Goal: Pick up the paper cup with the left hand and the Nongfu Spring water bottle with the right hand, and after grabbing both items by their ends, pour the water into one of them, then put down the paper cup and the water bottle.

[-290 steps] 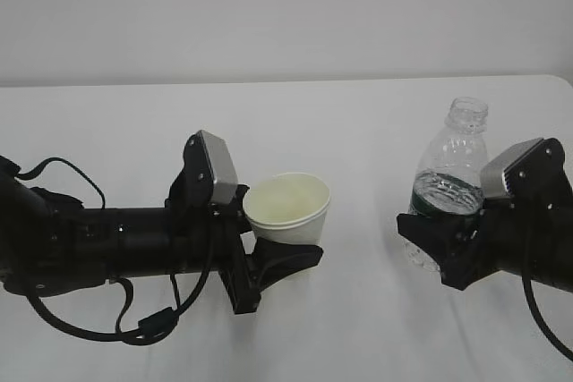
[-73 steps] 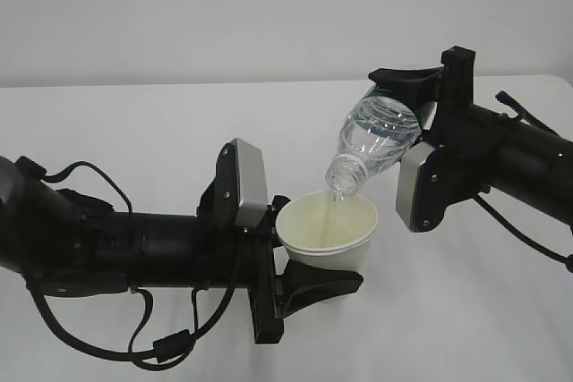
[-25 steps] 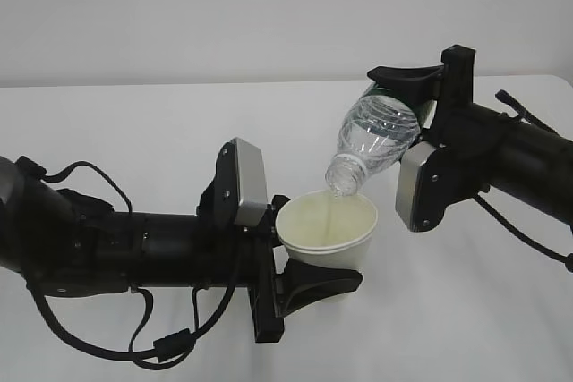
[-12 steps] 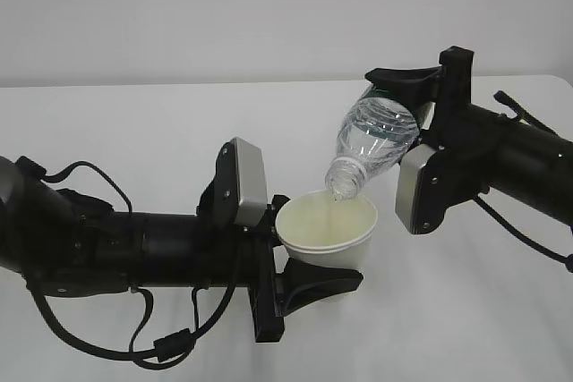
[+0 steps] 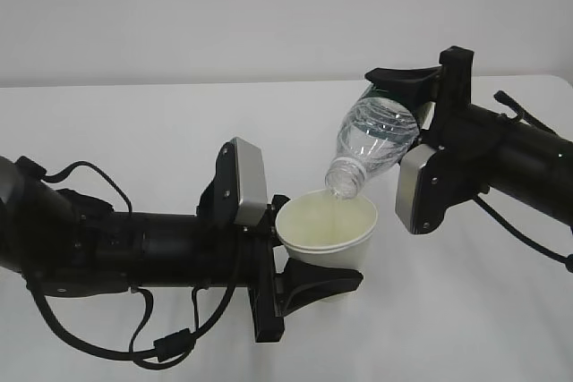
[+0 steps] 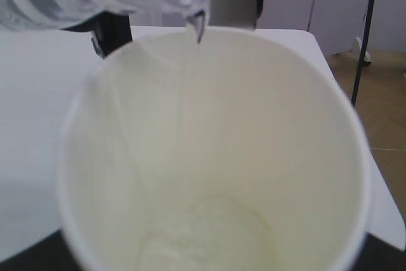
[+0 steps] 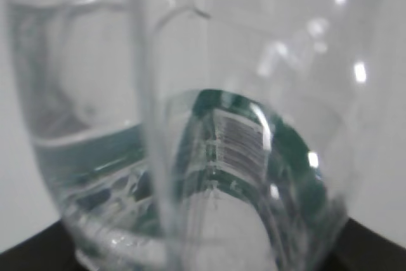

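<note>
The white paper cup [image 5: 327,230] is held upright above the table, with my left gripper [image 5: 313,255] shut on its lower part. One black finger [image 5: 320,282] shows in front of it. The clear Nongfu Spring water bottle [image 5: 376,136] is tipped neck-down over the cup's rim, and my right gripper [image 5: 398,100] is shut on its green-labelled end. In the left wrist view the paper cup [image 6: 216,157] fills the frame, with a little water [image 6: 203,239] at its bottom and the bottle's mouth [image 6: 198,20] dripping just above the rim. The bottle [image 7: 209,157] fills the right wrist view.
The white table [image 5: 134,131] stretches behind and around both arms. The left arm's black cables [image 5: 98,346] loop low near the front edge. A brown floor [image 6: 387,112] shows past the table's right edge.
Both arms hold almost still. The bottle's held end has shifted very slightly left, and the stream from its mouth into the cup looks thinner than a second ago.
</note>
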You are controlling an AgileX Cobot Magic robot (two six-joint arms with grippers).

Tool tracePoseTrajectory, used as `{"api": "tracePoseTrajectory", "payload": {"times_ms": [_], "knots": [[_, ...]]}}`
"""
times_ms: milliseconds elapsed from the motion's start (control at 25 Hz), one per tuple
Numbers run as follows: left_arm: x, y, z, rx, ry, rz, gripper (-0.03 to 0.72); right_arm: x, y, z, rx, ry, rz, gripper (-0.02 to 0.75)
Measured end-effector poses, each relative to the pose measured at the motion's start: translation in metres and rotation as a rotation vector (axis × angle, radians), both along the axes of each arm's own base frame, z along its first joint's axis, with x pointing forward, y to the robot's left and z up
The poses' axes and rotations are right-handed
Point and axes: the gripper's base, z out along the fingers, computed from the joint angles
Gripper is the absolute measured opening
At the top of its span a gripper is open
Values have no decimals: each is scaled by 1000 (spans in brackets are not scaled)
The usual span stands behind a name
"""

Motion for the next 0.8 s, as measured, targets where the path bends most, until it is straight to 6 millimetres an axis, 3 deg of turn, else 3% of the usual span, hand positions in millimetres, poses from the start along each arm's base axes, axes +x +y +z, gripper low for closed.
{"api": "tracePoseTrajectory", "payload": {"times_ms": [800], "knots": [[0,0,0,0,0,0,417,0,0,0,0,0,0,447]]}}
